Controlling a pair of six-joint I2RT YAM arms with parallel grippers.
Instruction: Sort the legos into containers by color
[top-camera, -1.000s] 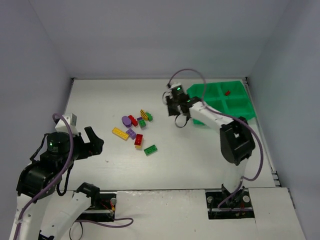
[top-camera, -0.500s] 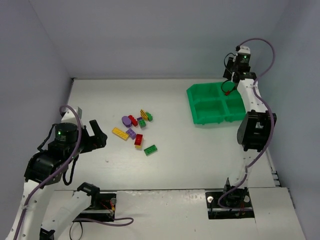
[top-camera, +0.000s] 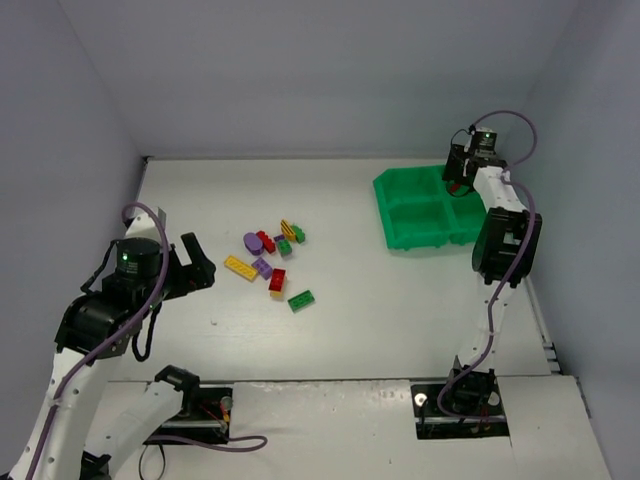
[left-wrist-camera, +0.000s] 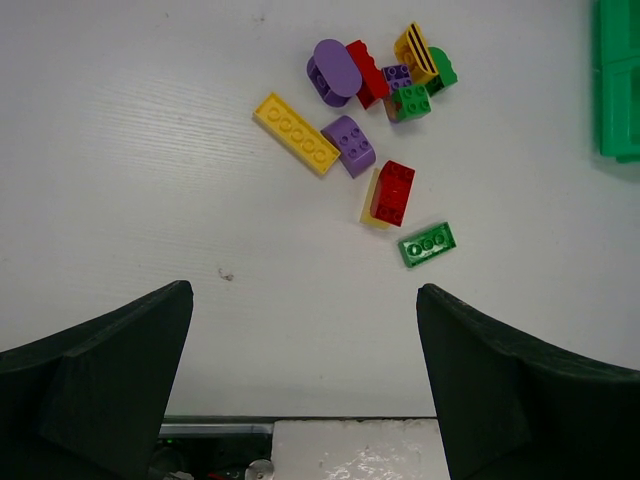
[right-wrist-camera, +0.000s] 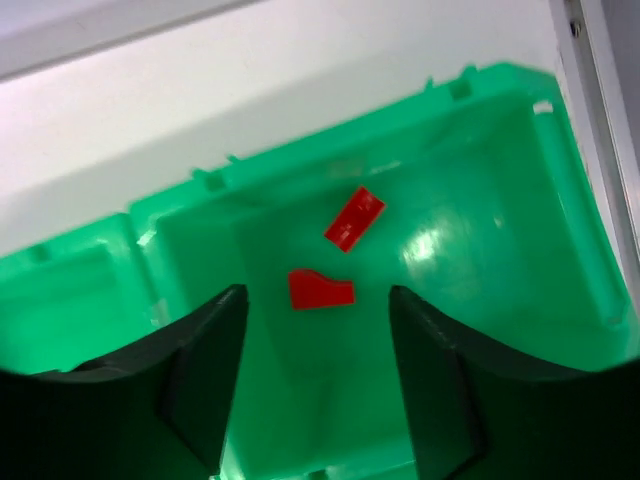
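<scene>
Desk (top-camera: 380, 300): white, walled on three sides.

Tray (top-camera: 415, 218): bright green with four compartments, at 2 o'clock on the desk.

Right hand (right-wrist-camera: 318, 345): over the tray's 1 o'clock compartment, fingers partly spread and gripping nothing. Two red bricks (right-wrist-camera: 354, 218) show in that compartment. The nearer red brick (right-wrist-camera: 320, 290) sits in the gap between my fingers, clear of both. I cannot tell whether it rests on the floor or is in the air.

Left hand (left-wrist-camera: 305, 340): wide open and empty, at 8 o'clock on the desk, with the pile at its 2 o'clock.

Legos (top-camera: 272, 258): loose pile at 10 o'clock from desk centre, well apart from the tray.

Handling, my judgement:
- They look light, rigid and slick. I would pinch across the flat side walls, not the studs.
- Green brick (left-wrist-camera: 428, 244) lies alone at the pile's 5 o'clock, the easiest take.
- Long yellow plate (left-wrist-camera: 296, 133) is thin, so I would grip it across its short width.
- Red block (left-wrist-camera: 393, 192) sits on a yellow piece that is mostly covered.
- The 12 o'clock cluster is packed and touching, so fingers may nudge neighbours.

Hard to make out:
- From above, my right hand covers its compartment and the forearm cuts off the 4 o'clock one.
- The small pieces beside the striped yellow piece (left-wrist-camera: 415, 52) blur together.
</scene>
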